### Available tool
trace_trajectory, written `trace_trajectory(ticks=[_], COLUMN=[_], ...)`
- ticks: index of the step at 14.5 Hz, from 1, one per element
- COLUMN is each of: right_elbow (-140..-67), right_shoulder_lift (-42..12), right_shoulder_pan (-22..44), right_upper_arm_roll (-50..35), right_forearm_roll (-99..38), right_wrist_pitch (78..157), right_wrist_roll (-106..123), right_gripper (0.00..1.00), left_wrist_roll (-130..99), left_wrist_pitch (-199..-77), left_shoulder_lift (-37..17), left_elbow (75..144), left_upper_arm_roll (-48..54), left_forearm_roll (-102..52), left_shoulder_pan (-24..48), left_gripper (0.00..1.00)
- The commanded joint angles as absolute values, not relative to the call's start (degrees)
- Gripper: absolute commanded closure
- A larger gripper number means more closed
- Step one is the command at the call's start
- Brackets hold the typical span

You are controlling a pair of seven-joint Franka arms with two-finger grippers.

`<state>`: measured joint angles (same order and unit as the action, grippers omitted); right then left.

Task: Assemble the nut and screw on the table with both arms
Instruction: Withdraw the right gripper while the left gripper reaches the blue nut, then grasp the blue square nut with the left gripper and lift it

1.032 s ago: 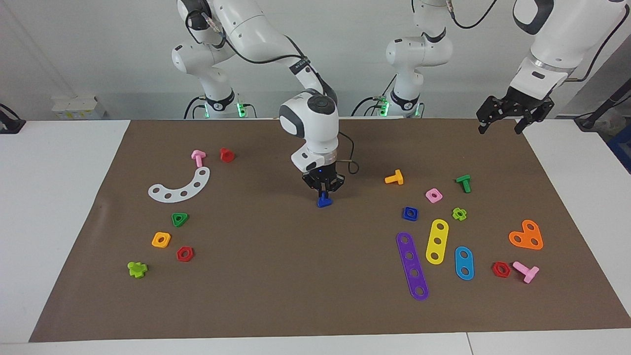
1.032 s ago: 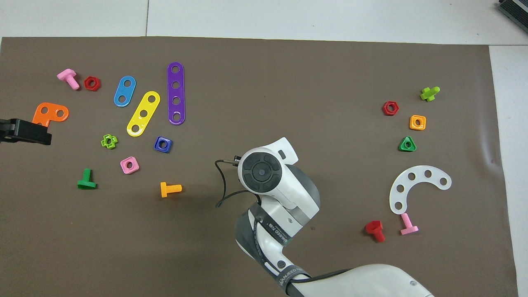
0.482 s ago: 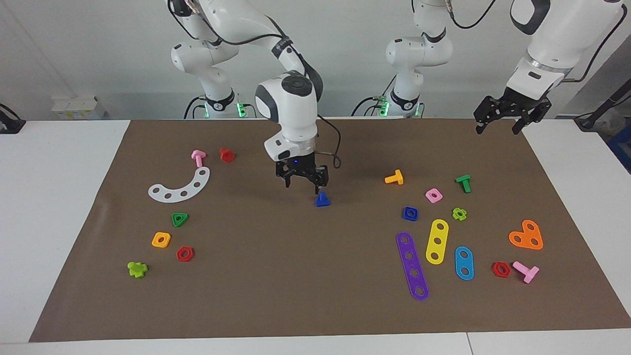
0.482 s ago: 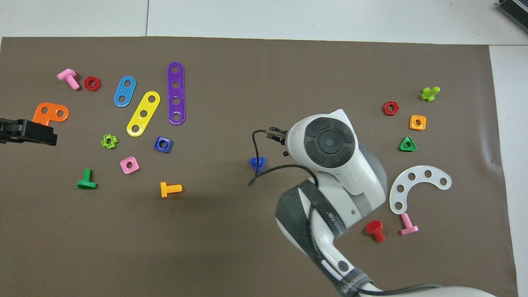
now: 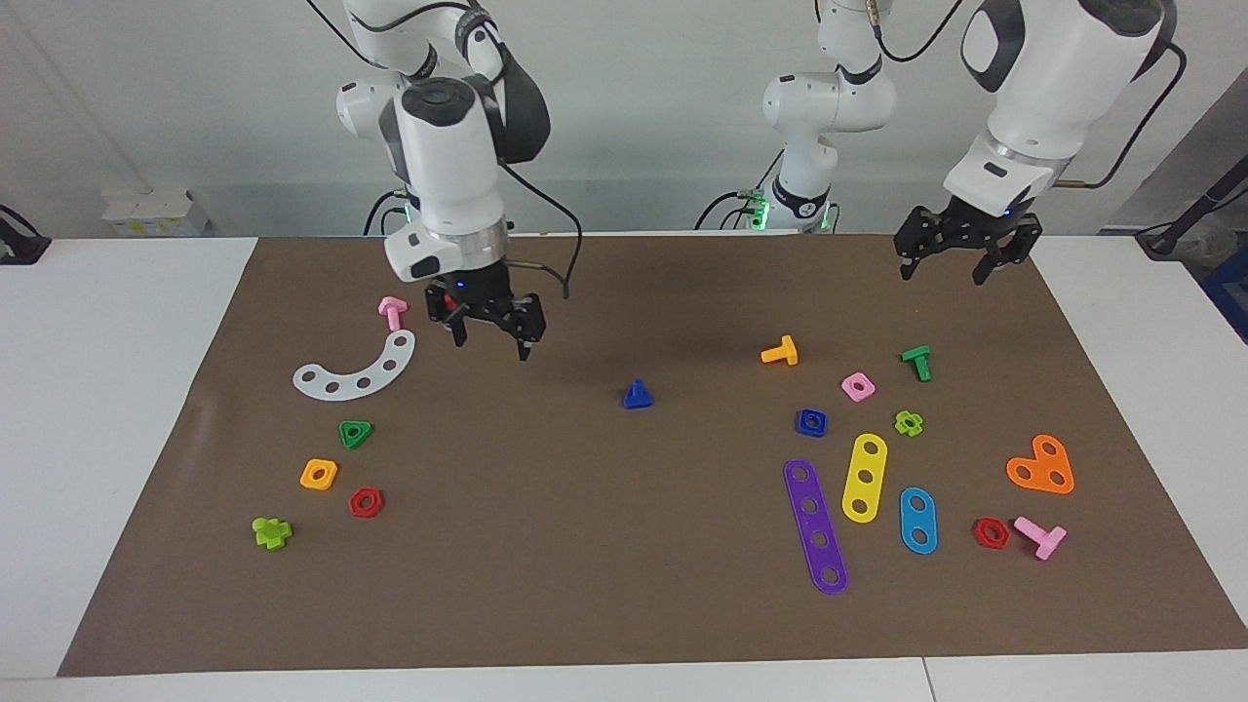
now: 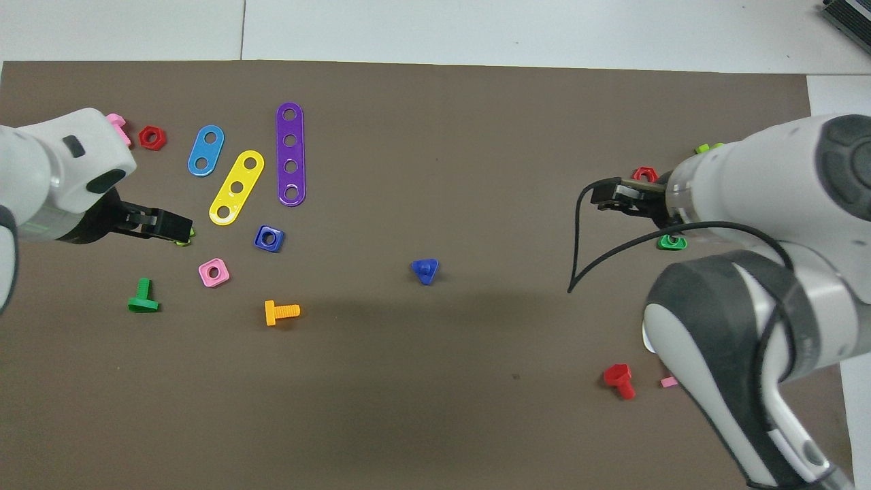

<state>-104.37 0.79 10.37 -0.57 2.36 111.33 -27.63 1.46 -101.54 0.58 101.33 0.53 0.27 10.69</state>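
The screw (image 5: 638, 395) stands head-down on the table (image 5: 585, 546) near the mat's middle. The nut (image 5: 811, 422) lies toward the left arm's end from the screw, slightly farther from the robots. A long four-hole strip (image 5: 815, 526) lies just beside the nut, farther from the robots.

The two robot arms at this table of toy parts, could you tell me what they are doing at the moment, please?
Neither arm holds anything. The blue screw stands head down near the middle of the brown mat, shaft up. The right end effector hangs open above the mat near the white curved strip. The left end effector, also open, hovers over the mat's edge toward the left arm's end. The blue nut lies untouched beside the purple strip.
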Motion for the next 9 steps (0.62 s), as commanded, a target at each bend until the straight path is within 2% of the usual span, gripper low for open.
trace_trajectory(ticks=[1,5,9], right_elbow=[-103.72,-97.75,-94.57], right_shoulder_lift=[2.9,2.46,2.02], right_shoulder_pan=[6.34,3.0,1.58], right_upper_arm_roll=[-0.97,-0.88,-0.79], right_forearm_roll=[0.97,0.79,0.62], right_wrist_pitch=[108.21,102.14,97.12], right_wrist_roll=[-20.59,-14.52,-10.47], right_gripper=[0.0,0.0,0.0], left_wrist_roll=[-5.42,-5.89,-2.4], left_wrist_pitch=[-108.6,-122.75,-130.06], left_shoulder_lift=[-4.64,-5.8,-10.0], left_elbow=[102.47,111.6,114.43], left_upper_arm_roll=[-0.18,-0.09,-0.18], left_forearm_roll=[0.62,0.44,0.44], left_shoulder_pan=[15.54,16.79,16.7], left_gripper=[0.0,0.04,0.09])
